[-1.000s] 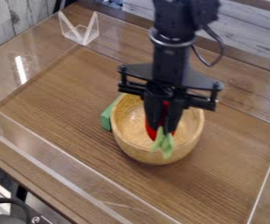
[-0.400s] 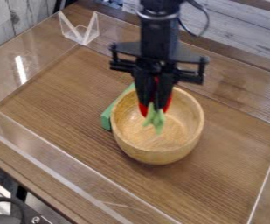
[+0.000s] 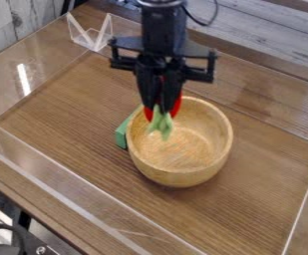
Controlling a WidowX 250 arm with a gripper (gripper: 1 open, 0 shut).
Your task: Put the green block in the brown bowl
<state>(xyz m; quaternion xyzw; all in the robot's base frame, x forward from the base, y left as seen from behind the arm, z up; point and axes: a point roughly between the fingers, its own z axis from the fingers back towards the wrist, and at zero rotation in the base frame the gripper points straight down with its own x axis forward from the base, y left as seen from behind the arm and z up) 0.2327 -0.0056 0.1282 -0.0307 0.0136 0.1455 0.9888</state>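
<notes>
The brown bowl (image 3: 207,159) stands on the wooden table, right of centre. The green block (image 3: 123,133) lies flat on the table against the bowl's left outer wall, partly hidden by the rim. My gripper (image 3: 160,108) points straight down over the bowl's back left part, just right of the block. It is shut on a red strawberry-shaped toy (image 3: 167,102) whose green leaves (image 3: 160,123) hang down below the fingertips. The toy hangs clear of the bowl's floor.
A clear plastic stand (image 3: 90,34) sits at the back left. Low transparent walls (image 3: 63,189) fence the wooden table (image 3: 63,110) along the front and left. Dark cables lie beyond the front left corner.
The gripper has carried the red toy back and a little left, from over the bowl's front middle to above its back left part. The green block and bowl have stayed put.
</notes>
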